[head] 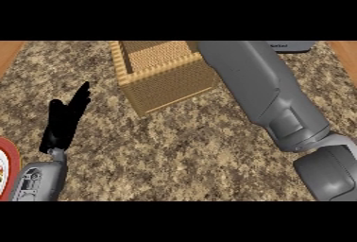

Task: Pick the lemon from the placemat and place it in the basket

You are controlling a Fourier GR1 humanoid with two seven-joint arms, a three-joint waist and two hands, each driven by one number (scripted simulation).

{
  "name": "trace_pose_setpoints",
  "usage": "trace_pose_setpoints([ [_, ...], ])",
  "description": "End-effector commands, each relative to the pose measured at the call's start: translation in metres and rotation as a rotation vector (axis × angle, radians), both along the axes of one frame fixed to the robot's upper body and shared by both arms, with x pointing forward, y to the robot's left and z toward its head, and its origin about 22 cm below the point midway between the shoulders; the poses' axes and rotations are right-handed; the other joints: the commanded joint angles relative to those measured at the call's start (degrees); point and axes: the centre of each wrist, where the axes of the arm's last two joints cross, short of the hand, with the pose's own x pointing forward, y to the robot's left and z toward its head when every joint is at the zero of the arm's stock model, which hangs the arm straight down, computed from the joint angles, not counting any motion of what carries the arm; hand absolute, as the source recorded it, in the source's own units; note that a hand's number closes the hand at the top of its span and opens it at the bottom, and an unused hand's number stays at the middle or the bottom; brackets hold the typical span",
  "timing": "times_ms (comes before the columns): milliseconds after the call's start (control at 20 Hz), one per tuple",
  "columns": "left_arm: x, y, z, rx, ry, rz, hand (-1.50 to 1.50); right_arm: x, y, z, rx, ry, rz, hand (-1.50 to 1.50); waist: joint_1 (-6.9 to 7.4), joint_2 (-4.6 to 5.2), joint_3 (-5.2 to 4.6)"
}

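Note:
A tan woven basket (164, 75) sits on the speckled counter (188, 151) at the upper middle, and its far part runs out past the picture's top. My right forearm (268, 90) stretches from the lower right over the basket's right side and leaves the view at the top, so the right hand does not show. My left hand (65, 120) rests at the left with its fingers straight and pointing up, holding nothing. No lemon shows anywhere.
A pale object with a red rim (4, 168) peeks in at the left edge beside my left forearm (38, 182). Wooden strips border the counter at the upper left and upper right corners. A grey object (293, 46) lies at the top right.

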Motion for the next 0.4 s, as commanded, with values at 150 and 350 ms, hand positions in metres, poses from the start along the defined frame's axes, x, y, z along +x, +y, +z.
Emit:
trace_pose_setpoints([
  [150, -0.015, 0.018, 0.005, 0.021, 0.009, 0.027, 0.00, 0.001, -0.065, -0.003, 0.127, 0.031, -0.074, -1.50, -1.79, -0.91, 0.07],
  [350, -0.008, 0.017, -0.001, -0.025, 0.006, 0.058, 0.00, -0.011, -0.117, -0.008, 0.144, 0.012, -0.072, -1.50, -3.24, -1.16, 0.06],
])
